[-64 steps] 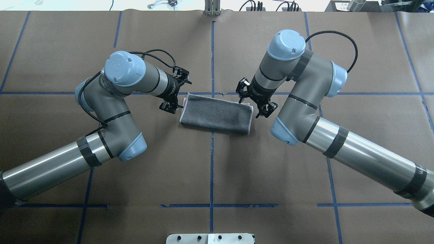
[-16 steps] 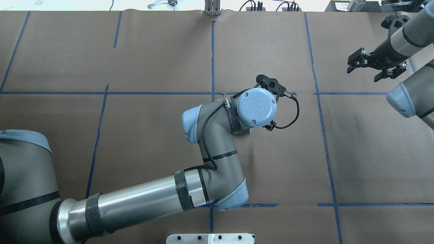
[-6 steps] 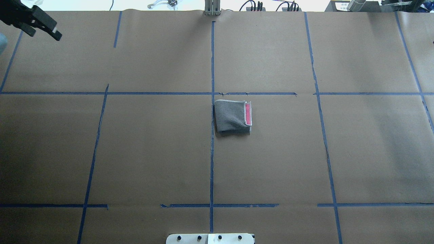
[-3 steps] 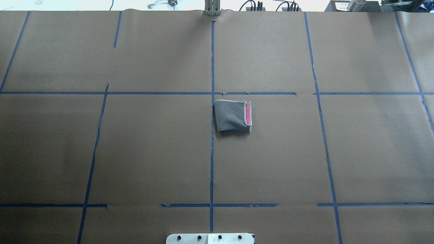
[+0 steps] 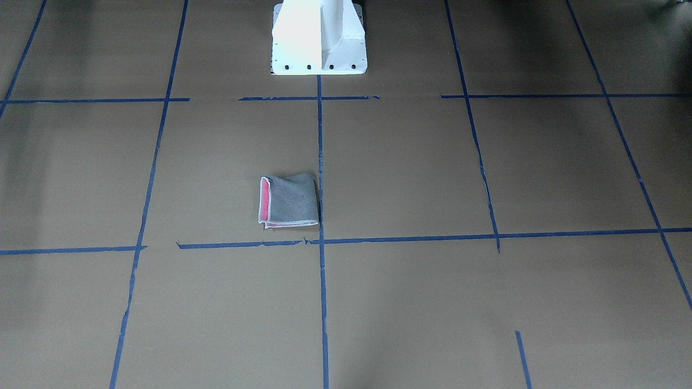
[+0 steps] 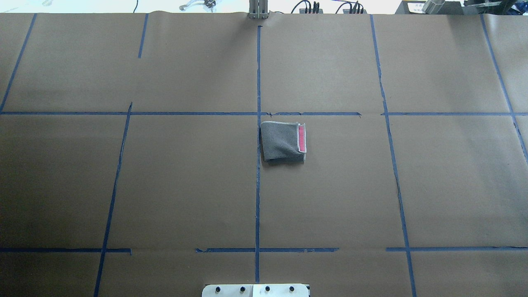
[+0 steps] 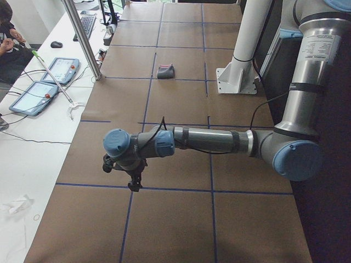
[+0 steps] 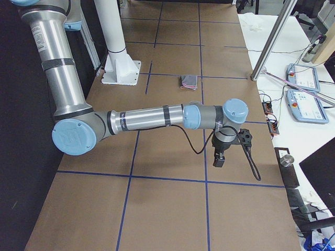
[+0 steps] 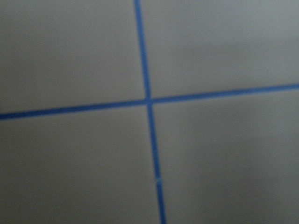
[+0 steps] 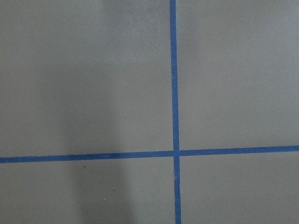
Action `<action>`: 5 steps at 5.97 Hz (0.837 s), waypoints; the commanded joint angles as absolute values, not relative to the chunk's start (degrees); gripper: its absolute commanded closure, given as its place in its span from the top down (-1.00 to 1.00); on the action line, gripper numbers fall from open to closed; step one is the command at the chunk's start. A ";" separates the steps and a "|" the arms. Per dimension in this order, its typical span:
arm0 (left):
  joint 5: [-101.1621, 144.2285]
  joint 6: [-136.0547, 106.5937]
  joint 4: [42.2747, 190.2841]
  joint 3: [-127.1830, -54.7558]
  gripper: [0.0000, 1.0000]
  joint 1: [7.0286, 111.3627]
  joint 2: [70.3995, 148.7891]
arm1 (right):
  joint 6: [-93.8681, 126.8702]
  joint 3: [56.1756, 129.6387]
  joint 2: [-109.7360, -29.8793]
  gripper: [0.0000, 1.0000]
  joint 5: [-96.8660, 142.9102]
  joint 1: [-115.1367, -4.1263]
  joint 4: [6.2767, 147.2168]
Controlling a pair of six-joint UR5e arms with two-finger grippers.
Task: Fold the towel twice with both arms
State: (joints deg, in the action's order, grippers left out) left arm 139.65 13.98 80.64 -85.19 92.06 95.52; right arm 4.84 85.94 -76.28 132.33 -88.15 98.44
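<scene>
The towel [image 6: 282,141] lies folded into a small square near the table's middle, grey face up, with a pink strip along its right edge. It also shows in the front-facing view [image 5: 289,201] and small in both side views [image 7: 165,71] [image 8: 189,80]. Both arms are far from it, at opposite ends of the table. The left gripper [image 7: 131,176] hangs over the brown paper at the near end of the left view. The right gripper [image 8: 220,157] hangs likewise in the right view. Both are open. Both wrist views show only paper and blue tape.
The white pedestal [image 5: 319,38] stands at the robot's side of the table. Blue tape lines grid the brown paper. White side tables carry tablets [image 7: 33,98] [image 8: 306,107], cables and a metal pole [image 7: 82,38]. An operator sits at the left view's corner.
Since the earliest frames the towel went from a long half-fold to a small square. Both arms drew away and left the overhead view. The towel has lain still over the last second.
</scene>
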 commanded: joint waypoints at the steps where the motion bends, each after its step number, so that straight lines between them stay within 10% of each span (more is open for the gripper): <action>1: 138.96 15.03 84.01 -86.48 1.00 93.78 91.94 | 5.36 90.05 -81.61 1.00 132.10 -88.15 98.26; 5: 134.65 12.66 90.61 -87.09 1.00 93.60 84.90 | 5.63 94.83 -84.99 1.00 132.36 -88.15 98.88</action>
State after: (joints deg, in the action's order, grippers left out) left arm 134.91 13.03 88.99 -86.77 93.62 85.94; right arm 5.62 94.71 -84.89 132.36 -88.16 98.85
